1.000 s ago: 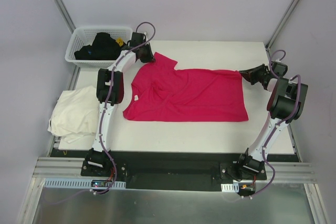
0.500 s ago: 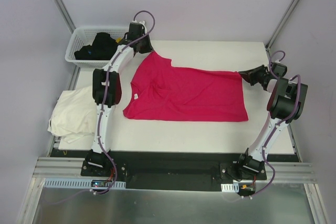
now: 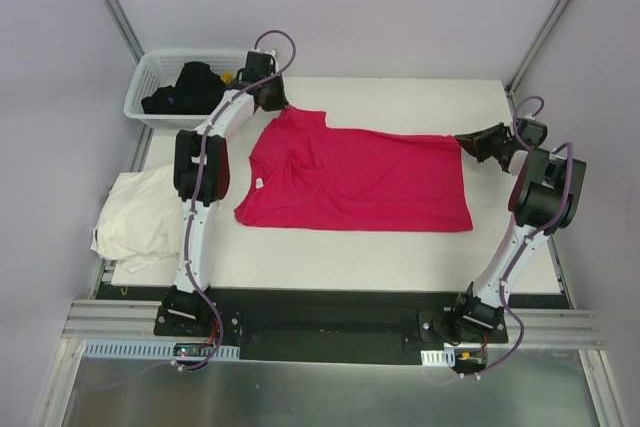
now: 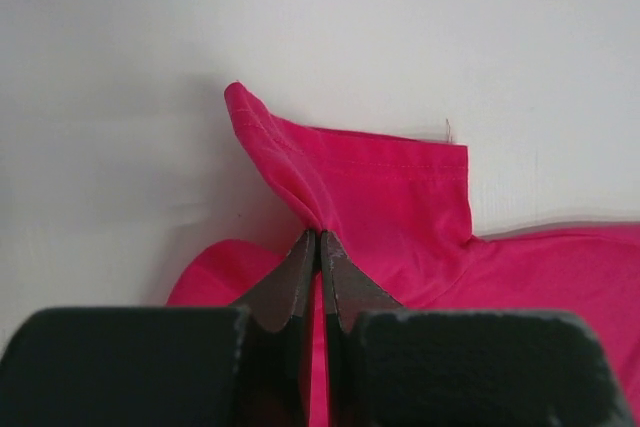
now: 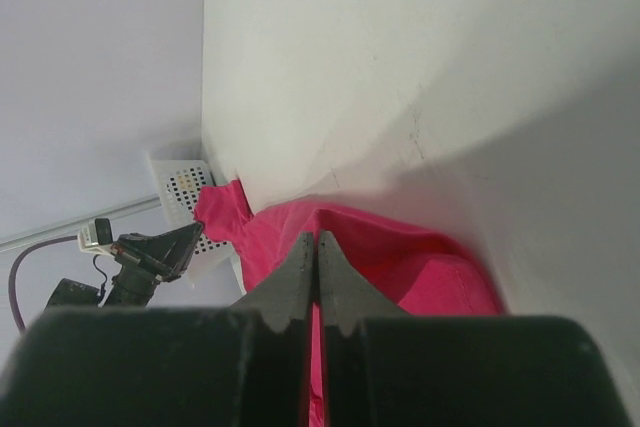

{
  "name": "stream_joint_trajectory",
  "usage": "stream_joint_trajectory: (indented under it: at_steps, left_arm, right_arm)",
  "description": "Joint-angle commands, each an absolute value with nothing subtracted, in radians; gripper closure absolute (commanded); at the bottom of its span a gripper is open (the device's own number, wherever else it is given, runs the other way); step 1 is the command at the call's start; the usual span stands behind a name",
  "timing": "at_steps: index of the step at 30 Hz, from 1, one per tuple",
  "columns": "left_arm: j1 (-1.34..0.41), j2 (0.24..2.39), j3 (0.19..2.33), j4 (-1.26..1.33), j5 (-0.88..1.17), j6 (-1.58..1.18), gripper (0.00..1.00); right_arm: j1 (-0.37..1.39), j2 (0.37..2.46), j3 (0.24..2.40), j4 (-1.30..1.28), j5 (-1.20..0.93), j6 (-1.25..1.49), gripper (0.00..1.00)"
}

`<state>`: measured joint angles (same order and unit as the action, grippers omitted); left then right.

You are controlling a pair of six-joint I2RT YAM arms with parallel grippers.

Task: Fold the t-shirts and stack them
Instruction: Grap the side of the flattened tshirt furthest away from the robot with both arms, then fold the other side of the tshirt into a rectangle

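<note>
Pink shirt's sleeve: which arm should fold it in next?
Probably the left: the left gripper pinches that sleeve. The right gripper holds the opposite edge of the pink shirt.

The white counter (image 3: 400,247) carries a magenta t-shirt (image 3: 370,182) spread across its middle, hem toward the right edge. A cream-white t-shirt (image 3: 140,217) lies crumpled over the left edge. A lattice basket (image 3: 150,87) stands at the far left corner.

Left arm (image 3: 192,237) and right arm (image 3: 505,259): white links, black rounded joints — a thin purple cable (image 3: 276,34) loops along each. The tool fingers (image 4: 290,282) are dark pointed wedges on black blocks.
</note>
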<state>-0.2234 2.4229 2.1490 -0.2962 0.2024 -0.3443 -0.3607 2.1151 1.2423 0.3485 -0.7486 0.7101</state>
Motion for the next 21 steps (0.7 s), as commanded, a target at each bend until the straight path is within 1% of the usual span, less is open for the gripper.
stream_joint_trajectory:
  at_steps: [1,13,21]
  left_arm:
    - [-0.23,2.3,2.122,-0.287,0.169,-0.307,1.0]
    - [-0.23,2.224,2.025,-0.285,0.134,-0.302,1.0]
    - [-0.23,2.142,1.908,-0.262,0.132,-0.311,1.0]
  right_arm:
    - [-0.368,2.106,1.295,0.391,-0.765,0.724,0.99]
    - [-0.367,2.111,1.315,0.382,-0.77,0.732,0.99]
    - [-0.373,2.074,1.281,0.382,-0.778,0.721,0.99]
